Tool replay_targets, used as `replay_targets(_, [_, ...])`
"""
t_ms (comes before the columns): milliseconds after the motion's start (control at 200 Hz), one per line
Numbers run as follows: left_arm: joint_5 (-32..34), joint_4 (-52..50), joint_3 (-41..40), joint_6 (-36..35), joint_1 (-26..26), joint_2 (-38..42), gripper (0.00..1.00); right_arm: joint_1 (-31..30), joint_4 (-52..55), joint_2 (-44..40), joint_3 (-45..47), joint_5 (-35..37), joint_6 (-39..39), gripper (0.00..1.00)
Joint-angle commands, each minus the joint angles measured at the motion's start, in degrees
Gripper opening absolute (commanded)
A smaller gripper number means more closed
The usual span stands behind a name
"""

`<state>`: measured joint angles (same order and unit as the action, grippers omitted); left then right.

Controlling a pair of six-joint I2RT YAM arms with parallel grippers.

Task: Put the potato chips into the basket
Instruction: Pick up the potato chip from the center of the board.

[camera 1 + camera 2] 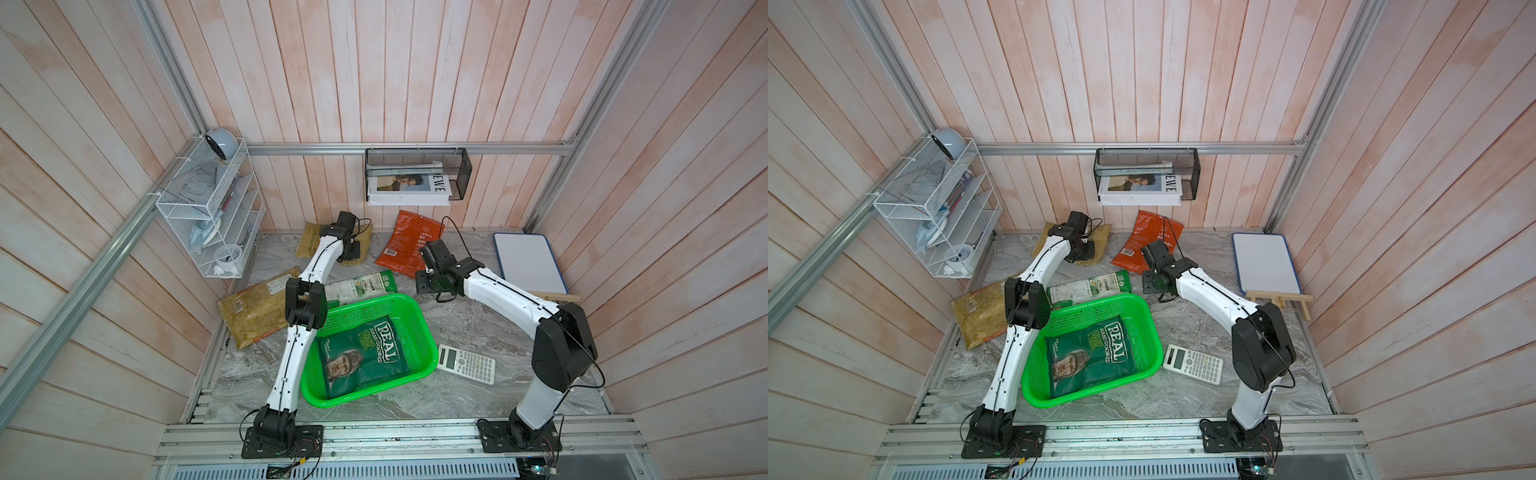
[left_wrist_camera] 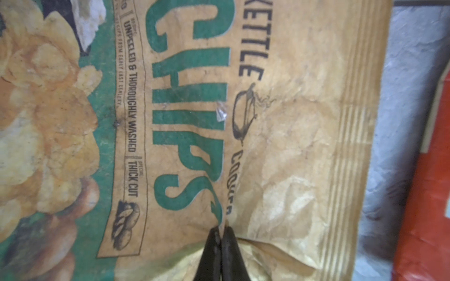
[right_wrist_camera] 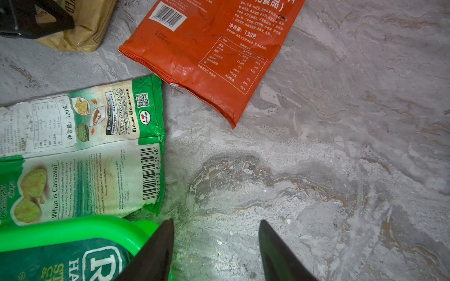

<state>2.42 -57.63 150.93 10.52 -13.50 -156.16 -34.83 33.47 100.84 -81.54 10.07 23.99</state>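
Observation:
The green basket [image 1: 374, 297] sits mid-table with the dark green "REAL" bag [image 1: 365, 353] lying inside it. At the back wall my left gripper [image 2: 221, 231] is shut on a pinched fold of the tan "CHIPS" bag [image 2: 292, 121], which also shows in a top view [image 1: 308, 243]. My right gripper [image 3: 216, 222] is open over bare table beside the basket's corner [image 3: 73, 231] and holds nothing. The white-and-green Chuba bag [image 3: 80, 150] lies just behind the basket. The orange-red bag [image 1: 409, 245] leans at the back, and the mustard-brown bag [image 1: 253, 309] lies at the left.
A white calculator [image 1: 467, 365] lies right of the basket. A whiteboard [image 1: 530, 262] on a wooden easel [image 1: 557, 296] stands at the right wall. A black mesh wall basket [image 1: 417, 174] and a white wire rack [image 1: 208, 212] hang above the table.

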Motion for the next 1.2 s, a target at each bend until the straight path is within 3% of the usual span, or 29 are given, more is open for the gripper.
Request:
replay_targets(0, [2.26,-0.81,-3.13,0.32,0.66,4.08,0.0,-0.18,1.67,0.08,-1.44,-1.24,0.36,0.59])
replay_targets(265, [4.12,3.63,-5.94,3.94,0.49,12.16,0.0,-0.18,2.14,-3.18,-0.32,0.3,0.14,0.58])
replay_targets(520, [6.15,5.48,-13.55,7.05,-0.46,22.15,0.0,-0.16,-0.98,-9.37,3.77,1.8,-0.23,0.57])
replay_targets(895, [10.85,9.04,-34.5,15.22,-3.67,43.81,0.0,-0.22,-5.54,-19.29,10.66,1.12,2.72,0.57])
replay_targets(1195, [22.06,8.6,-53.23,27.3,-14.25,64.89,0.0,0.59,-11.9,-27.84,20.93,1.44,5.69,0.55])
